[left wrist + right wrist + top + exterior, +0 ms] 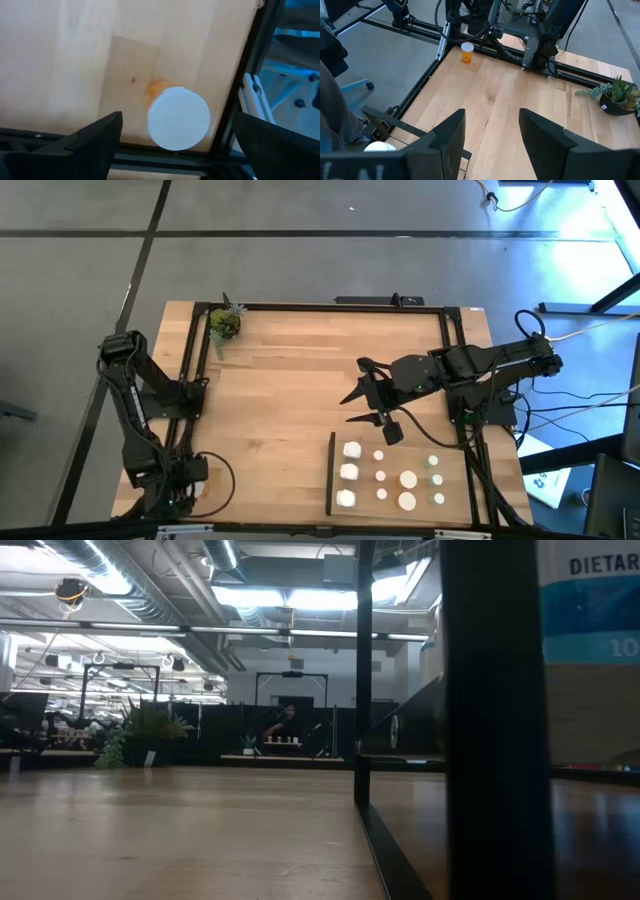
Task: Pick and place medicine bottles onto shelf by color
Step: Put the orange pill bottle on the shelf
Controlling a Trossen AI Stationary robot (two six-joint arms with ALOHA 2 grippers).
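An orange medicine bottle with a white cap [178, 118] stands upright on the wooden table at its near left corner; it also shows in the right wrist view [466, 52]. My left gripper [177, 125] hangs over it, pointing down, open, one finger on either side of the cap and clear of it; the left arm [190, 478] covers part of the bottle in the high view. The shelf [395, 442] lies at the near right with several white, pinkish and green-topped bottles [349, 472] standing on it. My right gripper [355, 383] waits open above the table's middle.
A small potted plant [224, 323] stands at the far left corner. Black frame rails [235, 100] run close beside the orange bottle. In the low view the shelf's black upright strip [364, 670] and a labelled bottle [590, 640] stand close to the camera. Bare wood [290, 390] lies between the arms.
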